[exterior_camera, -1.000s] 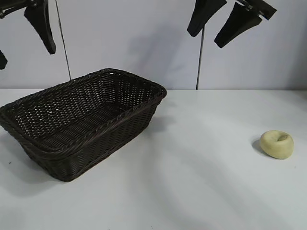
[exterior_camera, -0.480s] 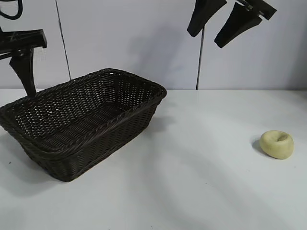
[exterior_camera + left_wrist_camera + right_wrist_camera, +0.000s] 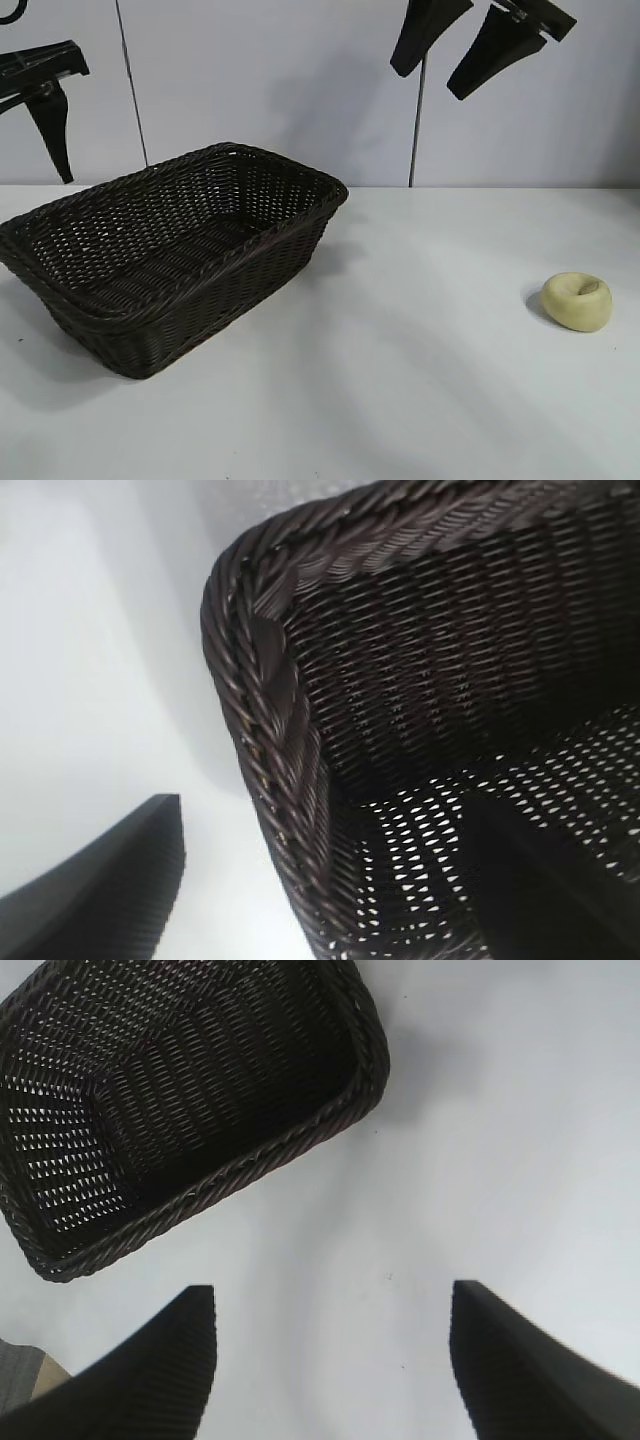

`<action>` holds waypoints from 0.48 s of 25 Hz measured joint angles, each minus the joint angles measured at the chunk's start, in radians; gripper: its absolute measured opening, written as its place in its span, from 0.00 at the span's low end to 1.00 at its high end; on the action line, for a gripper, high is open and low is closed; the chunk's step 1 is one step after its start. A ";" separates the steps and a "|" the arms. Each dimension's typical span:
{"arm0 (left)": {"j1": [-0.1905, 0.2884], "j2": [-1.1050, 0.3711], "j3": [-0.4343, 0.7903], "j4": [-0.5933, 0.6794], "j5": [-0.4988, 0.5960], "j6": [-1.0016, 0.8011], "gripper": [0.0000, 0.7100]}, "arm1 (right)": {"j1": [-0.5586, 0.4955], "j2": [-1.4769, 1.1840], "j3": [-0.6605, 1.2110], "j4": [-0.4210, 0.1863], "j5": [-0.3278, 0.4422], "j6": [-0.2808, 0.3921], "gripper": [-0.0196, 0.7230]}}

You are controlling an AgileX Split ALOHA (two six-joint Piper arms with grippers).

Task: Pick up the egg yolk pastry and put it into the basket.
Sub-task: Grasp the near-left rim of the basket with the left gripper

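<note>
- Evidently nothing is done yet: the egg yolk pastry (image 3: 577, 301) lies untouched on the table (image 3: 420, 400), far right of the empty basket (image 3: 262, 254).
- Right gripper (image 3: 470, 45) hangs high, jaws wide, empty.
- Left gripper (image 3: 330, 880) straddles the basket's corner, jaws wide.

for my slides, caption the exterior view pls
Empty basket left, egg yolk pastry right on table, both grippers raised.

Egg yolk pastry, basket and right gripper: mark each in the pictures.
egg yolk pastry (image 3: 577, 301), exterior view, on its pale rounded top.
basket (image 3: 283, 169), exterior view, on the braided far rim.
right gripper (image 3: 462, 58), exterior view, midway between its open fingertips.
</note>
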 joint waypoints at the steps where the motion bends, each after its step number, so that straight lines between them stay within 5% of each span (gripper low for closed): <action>1: 0.012 0.000 0.000 0.000 0.001 0.000 0.77 | 0.000 0.000 0.000 0.000 0.000 0.000 0.68; 12: 0.079 0.079 0.006 -0.189 0.011 0.216 0.76 | 0.000 0.000 0.000 -0.001 0.000 0.000 0.68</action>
